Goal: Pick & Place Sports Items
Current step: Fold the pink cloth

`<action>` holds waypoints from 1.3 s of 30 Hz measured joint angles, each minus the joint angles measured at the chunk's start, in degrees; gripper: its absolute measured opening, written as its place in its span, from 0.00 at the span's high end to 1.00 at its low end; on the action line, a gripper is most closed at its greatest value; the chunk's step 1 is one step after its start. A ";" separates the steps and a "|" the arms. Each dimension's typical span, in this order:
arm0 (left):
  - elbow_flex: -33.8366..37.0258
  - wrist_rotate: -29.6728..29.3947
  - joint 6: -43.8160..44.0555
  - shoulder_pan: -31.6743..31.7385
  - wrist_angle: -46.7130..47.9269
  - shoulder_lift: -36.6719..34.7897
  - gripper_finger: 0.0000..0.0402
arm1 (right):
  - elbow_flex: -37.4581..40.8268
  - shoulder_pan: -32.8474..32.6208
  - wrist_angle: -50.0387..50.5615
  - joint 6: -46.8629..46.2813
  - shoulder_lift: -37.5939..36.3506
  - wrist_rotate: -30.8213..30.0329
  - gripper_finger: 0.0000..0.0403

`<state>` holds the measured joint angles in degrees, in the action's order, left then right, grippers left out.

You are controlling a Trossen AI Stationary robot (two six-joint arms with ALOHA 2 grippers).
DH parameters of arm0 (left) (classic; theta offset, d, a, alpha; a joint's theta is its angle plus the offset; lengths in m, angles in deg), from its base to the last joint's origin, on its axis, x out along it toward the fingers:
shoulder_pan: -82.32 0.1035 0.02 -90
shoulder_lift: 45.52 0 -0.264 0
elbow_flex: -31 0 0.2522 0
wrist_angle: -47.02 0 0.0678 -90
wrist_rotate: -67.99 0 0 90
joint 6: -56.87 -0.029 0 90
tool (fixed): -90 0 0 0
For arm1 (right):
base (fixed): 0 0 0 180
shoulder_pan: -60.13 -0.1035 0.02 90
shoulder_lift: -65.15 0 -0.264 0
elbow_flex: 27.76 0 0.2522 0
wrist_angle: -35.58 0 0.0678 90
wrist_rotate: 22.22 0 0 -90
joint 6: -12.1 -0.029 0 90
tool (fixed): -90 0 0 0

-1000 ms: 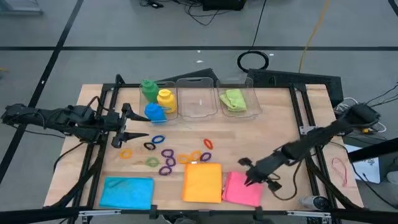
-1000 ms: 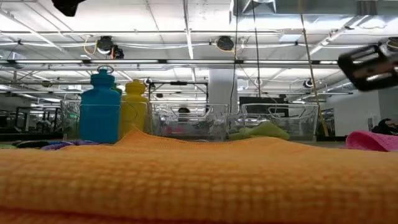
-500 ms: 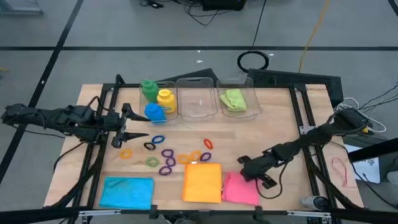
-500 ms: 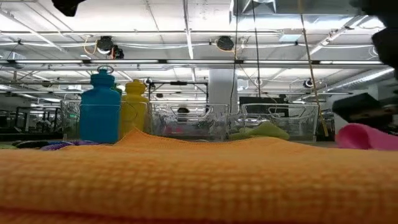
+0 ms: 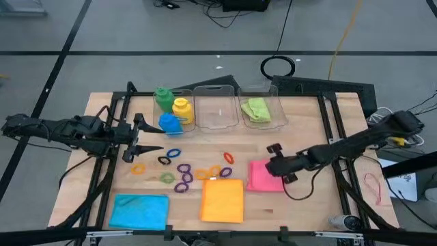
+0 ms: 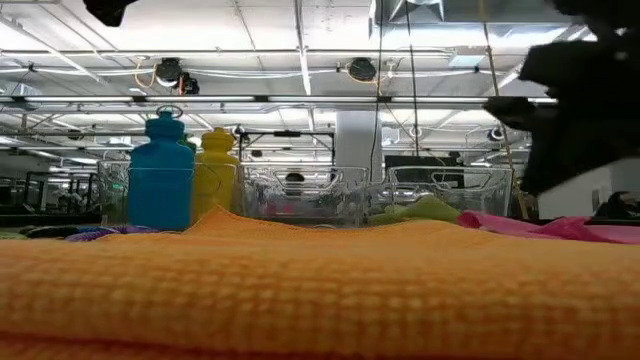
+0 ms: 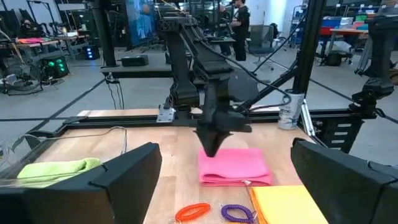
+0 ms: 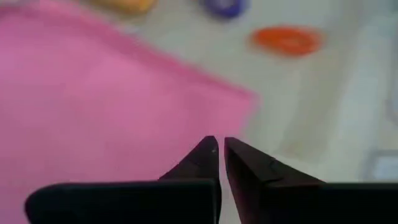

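Two arms flanked the wooden table point(image 5: 311, 126) in the high view. In the lower middle lay the orange cloth point(image 5: 222, 200), lower left the blue cloth point(image 5: 139, 210), and right of centre the pink cloth point(image 5: 261, 176), with the green cloth point(image 5: 256, 109) in the upper-right clear bin point(image 5: 273, 120). The right gripper point(image 5: 273, 166), fingers pressed together, sat at the pink cloth's right edge, above it and holding nothing; the cloth lay on the table. The left gripper point(image 5: 134, 142) waited spread at middle left, near the blue bottle point(image 5: 170, 123) and scattered rings point(image 5: 184, 169).
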<state>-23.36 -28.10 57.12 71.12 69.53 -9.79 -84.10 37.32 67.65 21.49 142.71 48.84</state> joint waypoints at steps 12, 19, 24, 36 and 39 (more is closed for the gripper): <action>0.00 0.02 0.00 0.04 0.00 -0.01 0.26 | 0.23 0.62 5.03 -23.16 -10.21 1.03 0.84; 0.00 0.00 0.01 0.02 0.00 0.00 0.26 | 7.08 0.94 3.24 -26.74 -13.91 10.63 0.58; 0.00 0.02 0.02 0.02 0.00 -0.01 0.26 | 13.50 1.03 -9.94 -29.72 -12.72 18.10 0.51; 0.00 0.02 0.02 0.00 0.00 -0.01 0.26 | 2.46 5.32 -6.89 -29.69 -2.77 28.22 0.99; 0.00 0.01 0.00 0.00 0.00 0.00 0.26 | -1.02 6.52 -4.95 -29.71 0.18 28.63 0.96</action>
<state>-23.36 -28.08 57.12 71.12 69.53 -9.79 -85.12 43.84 62.70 -8.22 142.89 77.47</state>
